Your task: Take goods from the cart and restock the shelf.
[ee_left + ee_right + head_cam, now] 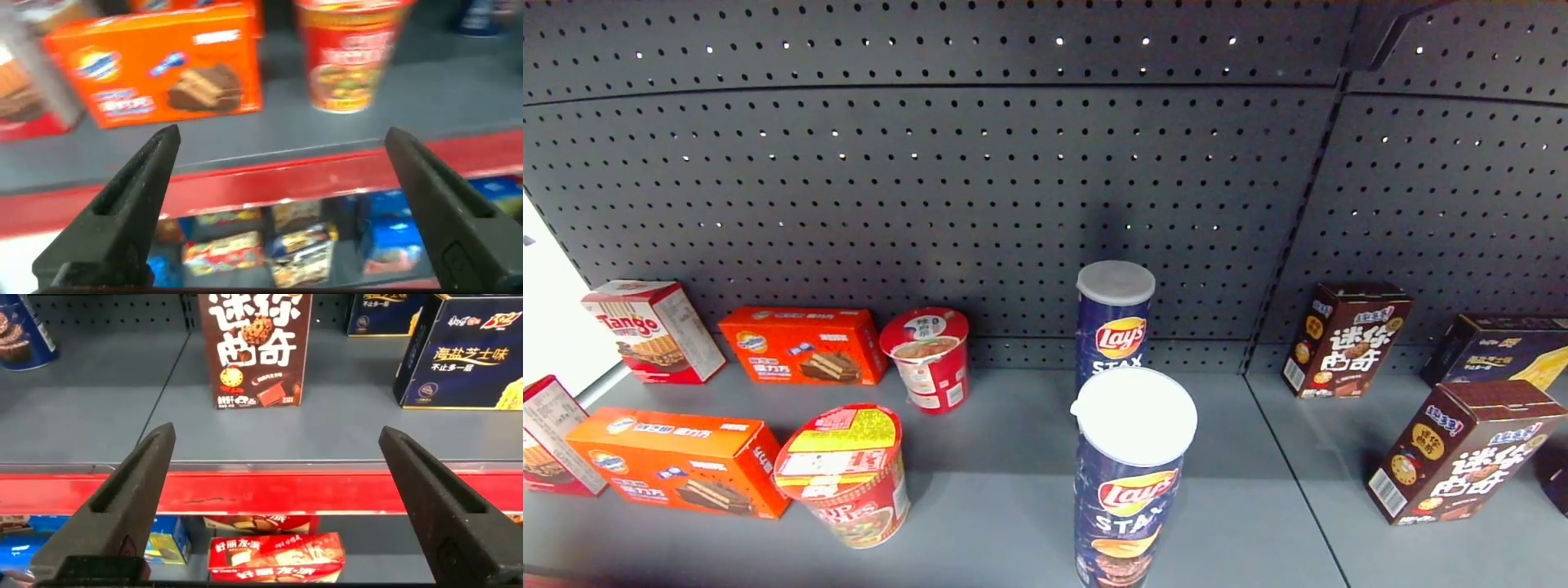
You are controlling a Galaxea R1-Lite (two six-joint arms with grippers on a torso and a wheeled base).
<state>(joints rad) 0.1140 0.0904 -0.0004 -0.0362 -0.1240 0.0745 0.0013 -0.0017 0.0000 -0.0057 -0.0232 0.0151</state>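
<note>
The grey shelf (1013, 457) holds two dark blue chip cans, one at the front (1131, 482) and one behind it (1112, 318). Left of them stand two red cup noodles (845, 478) and two orange wafer boxes (678, 474). Brown cookie boxes (1462, 461) stand on the right. My left gripper (282, 139) is open and holds nothing, just in front of the shelf's red edge (270, 184), facing an orange box (155, 61) and a cup noodle (347, 57). My right gripper (278, 433) is open too, before a brown cookie box (255, 347).
A dark pegboard wall (980, 180) backs the shelf. A red and white wafer box (654, 331) stands at the far left, a dark blue box (478, 347) at the far right. Below the red edge (270, 490), a lower shelf holds a red box (274, 555) and several packets (253, 249).
</note>
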